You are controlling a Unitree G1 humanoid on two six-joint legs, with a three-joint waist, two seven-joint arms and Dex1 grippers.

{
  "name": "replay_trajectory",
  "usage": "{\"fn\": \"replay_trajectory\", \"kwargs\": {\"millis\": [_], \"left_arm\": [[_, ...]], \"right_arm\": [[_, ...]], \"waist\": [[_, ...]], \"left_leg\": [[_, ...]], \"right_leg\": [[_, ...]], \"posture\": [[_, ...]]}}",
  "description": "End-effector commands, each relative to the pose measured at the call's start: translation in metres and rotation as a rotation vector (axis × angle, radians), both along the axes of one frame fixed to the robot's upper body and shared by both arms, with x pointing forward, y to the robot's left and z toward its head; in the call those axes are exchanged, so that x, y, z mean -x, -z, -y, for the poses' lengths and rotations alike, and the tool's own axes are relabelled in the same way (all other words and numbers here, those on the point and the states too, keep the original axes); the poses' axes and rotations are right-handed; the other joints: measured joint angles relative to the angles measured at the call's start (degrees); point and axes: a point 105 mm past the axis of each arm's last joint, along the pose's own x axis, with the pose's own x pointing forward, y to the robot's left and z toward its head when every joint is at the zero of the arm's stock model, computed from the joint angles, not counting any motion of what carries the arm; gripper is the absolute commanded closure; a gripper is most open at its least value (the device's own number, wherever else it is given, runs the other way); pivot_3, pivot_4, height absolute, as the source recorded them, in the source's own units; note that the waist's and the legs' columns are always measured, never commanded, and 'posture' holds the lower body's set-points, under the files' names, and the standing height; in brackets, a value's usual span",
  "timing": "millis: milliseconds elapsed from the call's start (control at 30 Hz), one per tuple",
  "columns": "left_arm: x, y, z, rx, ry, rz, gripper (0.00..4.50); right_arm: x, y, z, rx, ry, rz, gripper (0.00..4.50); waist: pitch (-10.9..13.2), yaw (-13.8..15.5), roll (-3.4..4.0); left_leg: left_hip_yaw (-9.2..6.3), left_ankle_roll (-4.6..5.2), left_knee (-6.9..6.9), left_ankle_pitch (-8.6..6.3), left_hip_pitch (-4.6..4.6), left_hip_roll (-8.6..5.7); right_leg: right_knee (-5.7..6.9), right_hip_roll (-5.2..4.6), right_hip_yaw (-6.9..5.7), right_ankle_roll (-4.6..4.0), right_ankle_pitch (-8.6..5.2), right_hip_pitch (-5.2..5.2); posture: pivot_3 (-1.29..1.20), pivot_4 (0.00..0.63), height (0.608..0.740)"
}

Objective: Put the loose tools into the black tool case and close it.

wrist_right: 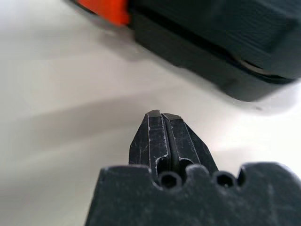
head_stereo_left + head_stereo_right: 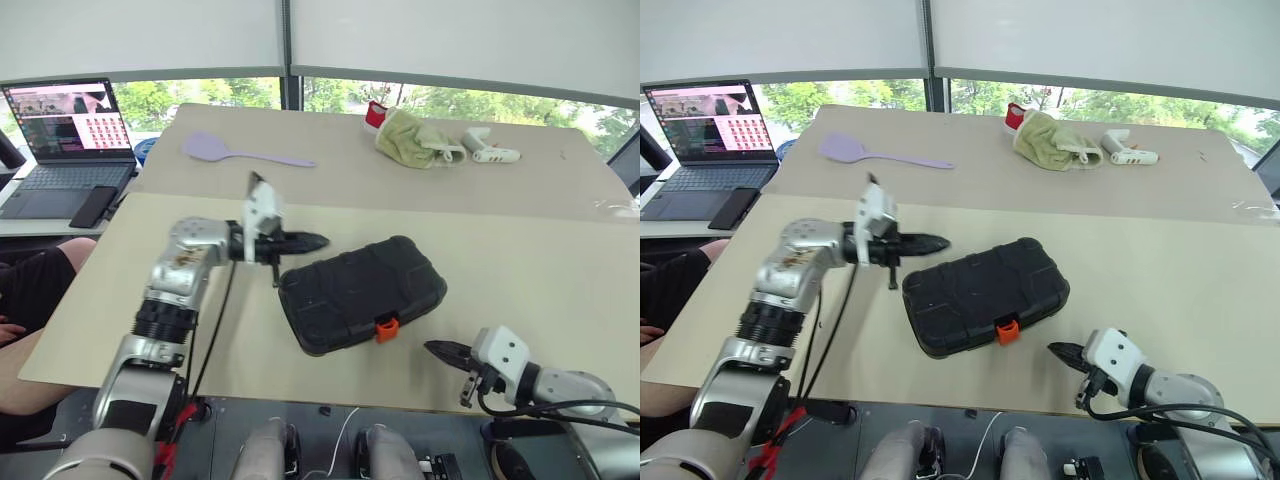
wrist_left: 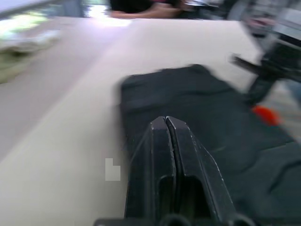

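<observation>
Right now your black tool case [image 2: 361,293] lies closed on the pale table [image 2: 540,270], set at a slant, with its small orange latch [image 2: 386,329] on the near long edge, facing you. Your left gripper [image 2: 318,241] hangs just above the far left corner of the case, its two black fingers pressed together and pointing across toward your right; in the left wrist view those fingers [image 3: 160,155] meet tip to tip with nothing between them, and the dark shell of the case spreads out beyond them. You cannot tell from these views whether the tips touch the lid. Your right gripper [image 2: 434,349] sits low over the table near the front edge, to the right of the latch and clear of the case, clenched too and empty; the right wrist view shows its fingers [image 1: 157,136] closed against each other over bare tabletop, with the case wall and the latch ahead. On the farther table you have a lilac spatula [image 2: 213,148] lying flat, a crumpled green cloth [image 2: 410,138] and a white glue gun [image 2: 488,148] beside it. A laptop [image 2: 68,140] stands open at your far left with a phone [image 2: 93,206] lying by it.
</observation>
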Motion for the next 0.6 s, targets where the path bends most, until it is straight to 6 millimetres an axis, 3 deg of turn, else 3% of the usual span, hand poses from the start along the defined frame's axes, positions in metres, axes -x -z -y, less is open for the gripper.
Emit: {"fn": "replay_trajectory", "kwargs": {"millis": [33,133,200,333,600], "left_arm": [[0.0,0.029,0.026,-0.098,0.028,-0.016,4.42],[0.011,0.076,0.031,-0.295,0.083,-0.048,4.42],[0.012,0.091,0.028,-0.368,0.076,-0.063,4.42],[0.007,0.097,0.033,-0.339,-0.006,-0.12,4.42],[0.011,0.103,0.025,-0.365,-0.003,-0.134,4.42]], "right_arm": [[0.002,-0.006,-0.026,-0.058,-0.035,0.035,4.5],[0.002,-0.003,-0.044,-0.096,-0.053,0.039,4.5],[0.0,-0.005,-0.051,-0.114,-0.056,0.049,4.5],[-0.01,-0.008,-0.057,-0.122,-0.03,0.089,4.5],[-0.016,-0.01,-0.061,-0.122,-0.027,0.119,4.5]], "waist": [[0.0,-0.12,0.0],[-0.15,0.06,0.15],[-0.63,0.27,0.43],[-1.48,0.51,0.33],[-2.13,0.21,0.44]], "left_leg": [[-0.01,-0.01,-0.02,0.0,0.0,0.01],[-0.06,0.0,-0.02,0.0,0.03,0.02],[-0.06,0.09,-0.01,-0.06,0.1,0.01],[-0.14,0.69,-0.01,-0.45,0.3,0.01],[-0.32,0.7,0.03,-0.46,0.32,0.03]], "right_leg": [[0.01,0.02,0.0,-0.01,0.0,-0.02],[0.02,0.03,0.0,-0.02,-0.01,0.01],[-0.07,0.0,0.01,-0.01,-0.01,0.08],[-0.18,-0.1,-0.01,0.03,-0.02,0.1],[-0.19,-0.15,-0.04,0.0,-0.02,0.13]], "posture": [[0.0,0.15,0.74],[0.0,0.15,0.74],[0.0,0.15,0.74],[0.0,0.15,0.74],[0.0,0.15,0.74]]}}
